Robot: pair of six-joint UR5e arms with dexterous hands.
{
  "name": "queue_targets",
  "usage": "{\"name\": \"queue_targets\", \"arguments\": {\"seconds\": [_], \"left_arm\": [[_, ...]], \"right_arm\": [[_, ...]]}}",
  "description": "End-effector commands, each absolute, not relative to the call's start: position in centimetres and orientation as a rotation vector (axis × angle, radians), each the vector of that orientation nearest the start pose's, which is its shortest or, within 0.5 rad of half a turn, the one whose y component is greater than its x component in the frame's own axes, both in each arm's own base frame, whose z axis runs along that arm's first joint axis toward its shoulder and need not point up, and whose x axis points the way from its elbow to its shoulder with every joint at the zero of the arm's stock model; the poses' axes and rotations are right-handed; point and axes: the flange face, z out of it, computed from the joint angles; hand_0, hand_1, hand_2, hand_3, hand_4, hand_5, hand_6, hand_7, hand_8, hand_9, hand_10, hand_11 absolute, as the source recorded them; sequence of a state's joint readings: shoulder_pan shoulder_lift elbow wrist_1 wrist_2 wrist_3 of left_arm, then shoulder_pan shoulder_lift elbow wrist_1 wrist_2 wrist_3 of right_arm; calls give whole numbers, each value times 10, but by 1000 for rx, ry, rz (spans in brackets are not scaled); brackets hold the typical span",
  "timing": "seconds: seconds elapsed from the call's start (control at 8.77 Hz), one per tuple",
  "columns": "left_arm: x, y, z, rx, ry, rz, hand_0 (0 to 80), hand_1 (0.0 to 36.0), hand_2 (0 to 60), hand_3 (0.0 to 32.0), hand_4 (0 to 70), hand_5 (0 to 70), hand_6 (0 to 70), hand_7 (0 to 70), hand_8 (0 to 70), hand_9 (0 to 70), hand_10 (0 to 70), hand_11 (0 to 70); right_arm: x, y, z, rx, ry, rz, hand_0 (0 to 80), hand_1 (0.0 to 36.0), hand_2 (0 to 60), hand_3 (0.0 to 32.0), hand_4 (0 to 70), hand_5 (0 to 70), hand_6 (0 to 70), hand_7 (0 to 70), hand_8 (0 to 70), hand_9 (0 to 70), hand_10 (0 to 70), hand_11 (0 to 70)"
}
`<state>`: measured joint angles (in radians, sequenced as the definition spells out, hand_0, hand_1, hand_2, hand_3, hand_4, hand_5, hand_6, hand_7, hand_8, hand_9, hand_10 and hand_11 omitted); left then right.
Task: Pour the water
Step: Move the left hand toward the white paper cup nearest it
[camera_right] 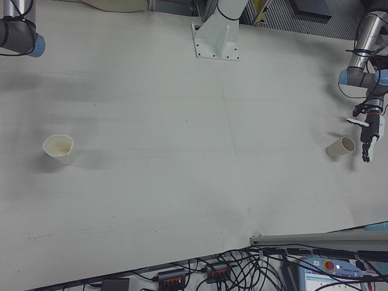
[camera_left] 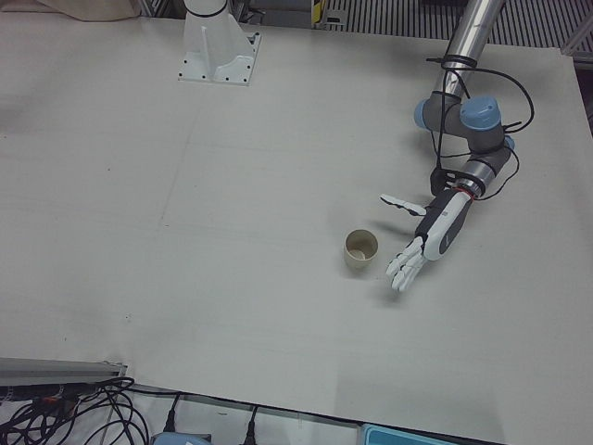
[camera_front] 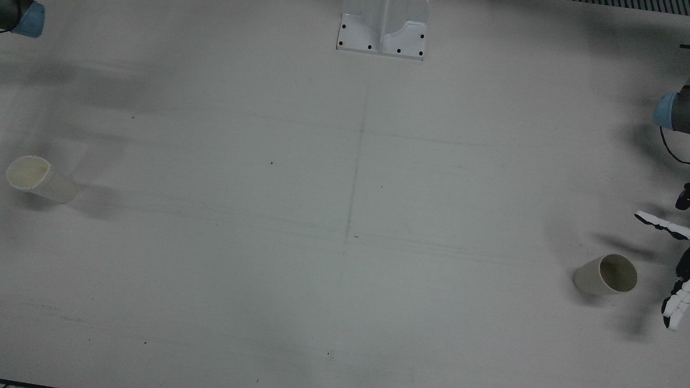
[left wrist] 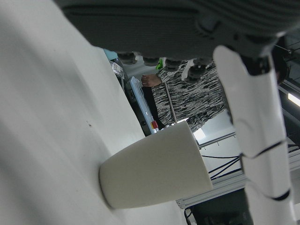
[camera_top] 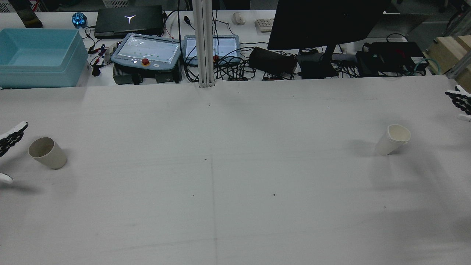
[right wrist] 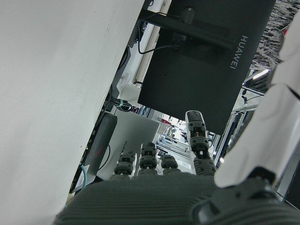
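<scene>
A beige cup stands upright on the white table near my left arm; it also shows in the front view, the rear view and the left hand view. My left hand is open, fingers spread, just beside this cup and not touching it. A white paper cup stands upright on the other half of the table, also in the front view and the right-front view. My right hand is open at the table's edge, well away from the paper cup. What the cups hold cannot be told.
The arms' white pedestal stands at the table's back middle. Beyond the far edge are a teal bin, teach pendants, a monitor and cables. A wide stretch of bare table lies between the two cups.
</scene>
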<state>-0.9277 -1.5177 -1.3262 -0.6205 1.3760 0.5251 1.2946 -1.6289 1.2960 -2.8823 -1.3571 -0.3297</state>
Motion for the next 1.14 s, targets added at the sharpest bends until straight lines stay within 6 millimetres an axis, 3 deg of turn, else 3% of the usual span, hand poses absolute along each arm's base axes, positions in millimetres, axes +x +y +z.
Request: {"name": "queue_targets", "arguments": {"seconds": [0.0,0.23,0.34,0.46,1.03], "left_arm": [[171,-481,767,33,2167,-1452,557,213,98,0,109,0,4,57,0,0,0,20],[179,-491,760,37,2156,-1455,569,225,103,0,112,0,0,30,0,0,3,29],[183,-496,761,37,2152,-1457,569,220,96,0,137,0,2,18,0,0,15,47],[185,-499,759,37,2155,-1455,550,206,104,0,135,0,2,23,0,0,13,43],[199,-515,743,48,2149,-1446,530,185,86,0,125,0,0,27,0,0,0,21]], "right_arm": [[27,-464,820,-333,2352,-2491,458,82,101,0,310,107,93,40,108,107,63,94],[26,-466,825,-330,2339,-2504,456,80,109,0,339,113,98,53,108,106,65,96],[26,-466,825,-330,2339,-2504,458,78,115,0,397,119,106,76,110,109,68,99],[27,-466,826,-330,2338,-2506,457,77,113,0,403,119,108,77,111,109,66,96],[28,-461,830,-327,2326,-2517,454,78,90,0,281,108,85,2,102,101,62,93]]}}
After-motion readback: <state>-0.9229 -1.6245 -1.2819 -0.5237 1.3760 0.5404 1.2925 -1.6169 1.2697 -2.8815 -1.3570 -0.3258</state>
